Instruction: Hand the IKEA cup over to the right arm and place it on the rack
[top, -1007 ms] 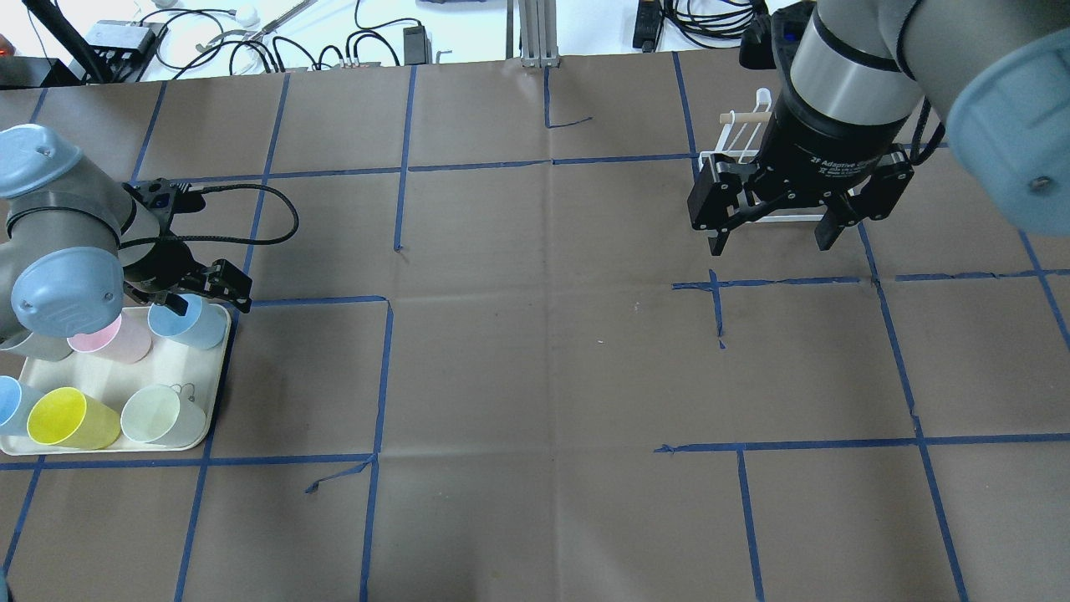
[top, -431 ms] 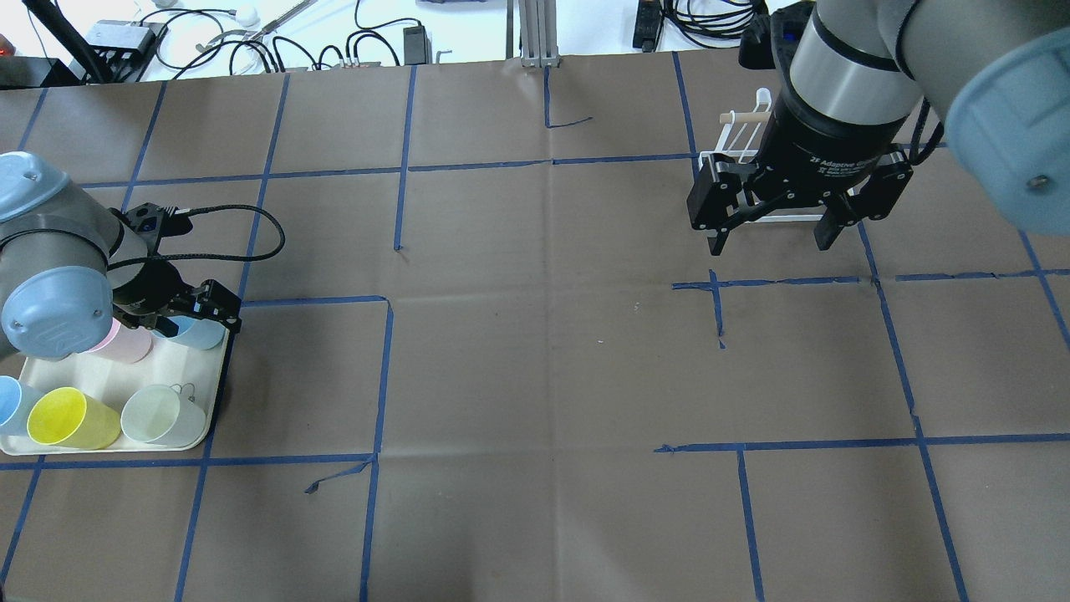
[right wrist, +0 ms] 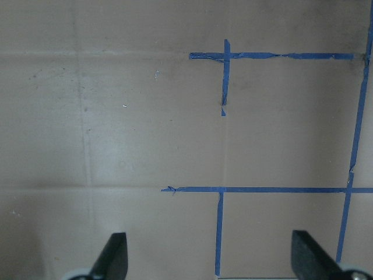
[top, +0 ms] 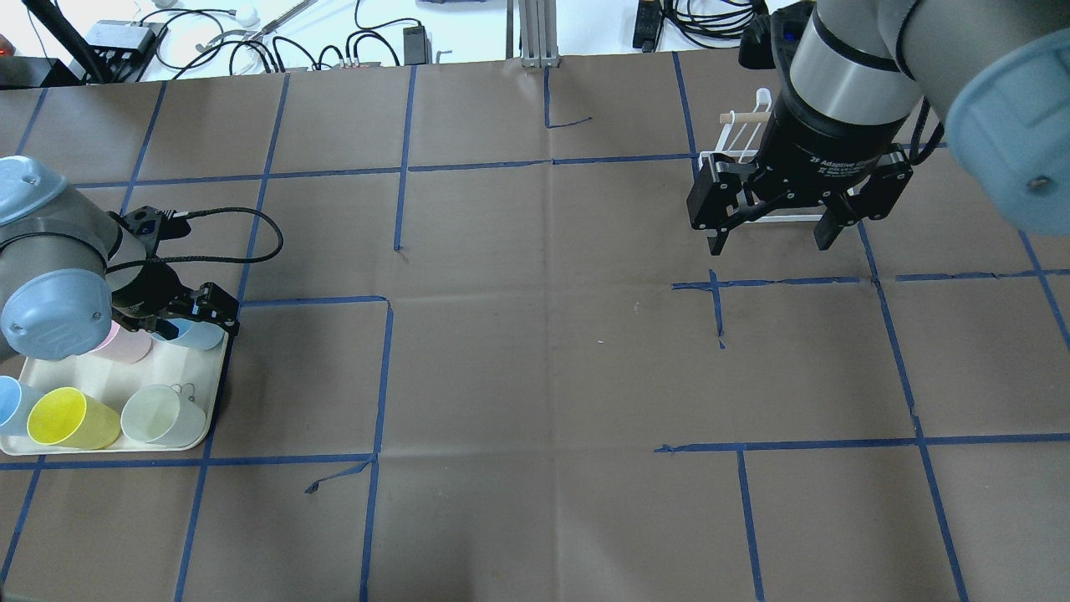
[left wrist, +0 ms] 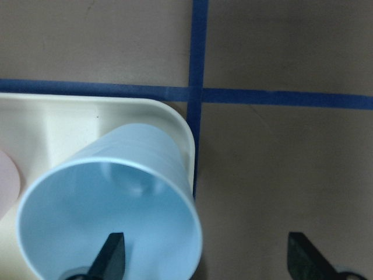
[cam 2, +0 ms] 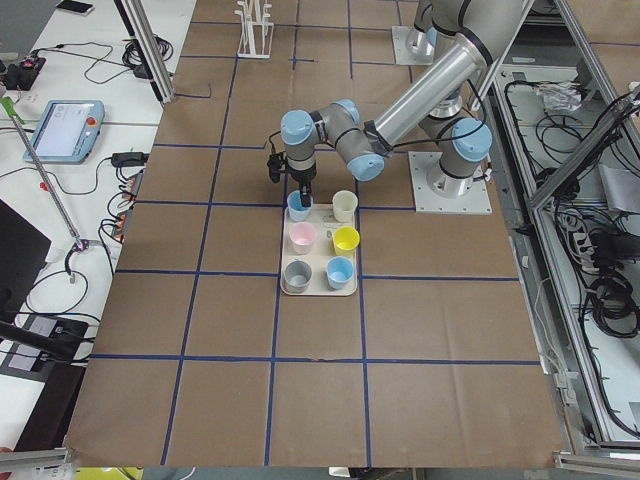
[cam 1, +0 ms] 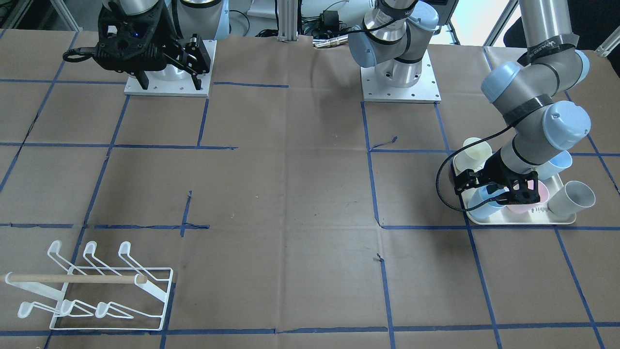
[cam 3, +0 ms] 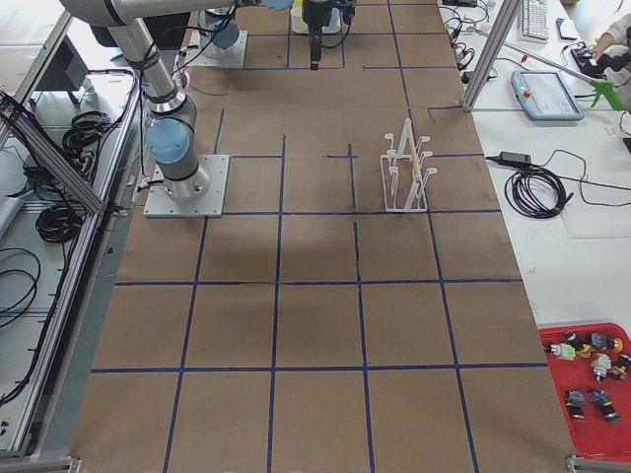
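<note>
My left hand (left wrist: 207, 259) is wide open and empty, straddling the wall of the upright blue cup (left wrist: 111, 198) at the tray (left wrist: 58, 122) corner, one finger inside, one outside. My right hand (top: 773, 242), open too, hovers high, well apart on the right.

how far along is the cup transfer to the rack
Nothing is finished: the rack holds no cup. In hand: the left gripper is open astride the wall of the light blue cup on the tray, one finger inside, one outside, not yet shut. Left: grasp, lift, pass to the right gripper, which hangs open high above the table, then hang the cup.
</note>
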You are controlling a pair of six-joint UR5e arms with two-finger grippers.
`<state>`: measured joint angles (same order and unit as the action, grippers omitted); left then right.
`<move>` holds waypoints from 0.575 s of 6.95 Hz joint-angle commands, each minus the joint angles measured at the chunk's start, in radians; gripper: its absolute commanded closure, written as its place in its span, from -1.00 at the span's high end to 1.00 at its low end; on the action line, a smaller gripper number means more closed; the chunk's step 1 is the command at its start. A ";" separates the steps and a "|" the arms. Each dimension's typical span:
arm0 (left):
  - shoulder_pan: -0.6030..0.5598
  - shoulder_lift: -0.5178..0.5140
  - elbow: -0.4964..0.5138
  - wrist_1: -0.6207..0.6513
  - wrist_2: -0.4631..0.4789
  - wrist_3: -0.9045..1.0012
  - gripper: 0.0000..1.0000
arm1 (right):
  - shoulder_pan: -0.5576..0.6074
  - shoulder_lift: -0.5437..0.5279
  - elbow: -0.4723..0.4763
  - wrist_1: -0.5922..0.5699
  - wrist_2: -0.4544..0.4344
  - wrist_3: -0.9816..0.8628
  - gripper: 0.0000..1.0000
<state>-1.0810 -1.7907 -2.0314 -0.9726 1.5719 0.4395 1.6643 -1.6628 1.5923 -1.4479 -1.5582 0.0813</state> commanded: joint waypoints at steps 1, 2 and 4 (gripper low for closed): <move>0.001 -0.015 0.004 0.024 0.025 0.002 0.47 | 0.000 0.000 0.000 0.000 0.001 0.000 1.00; 0.001 -0.038 0.013 0.035 0.026 0.002 0.03 | 0.000 0.000 0.000 0.000 0.001 0.000 1.00; 0.001 -0.052 0.034 0.044 0.033 -0.001 -0.86 | 0.000 -0.002 0.000 0.000 0.001 0.000 1.00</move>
<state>-1.0800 -1.8350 -2.0063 -0.9330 1.6007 0.4403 1.6644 -1.6631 1.5923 -1.4481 -1.5570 0.0813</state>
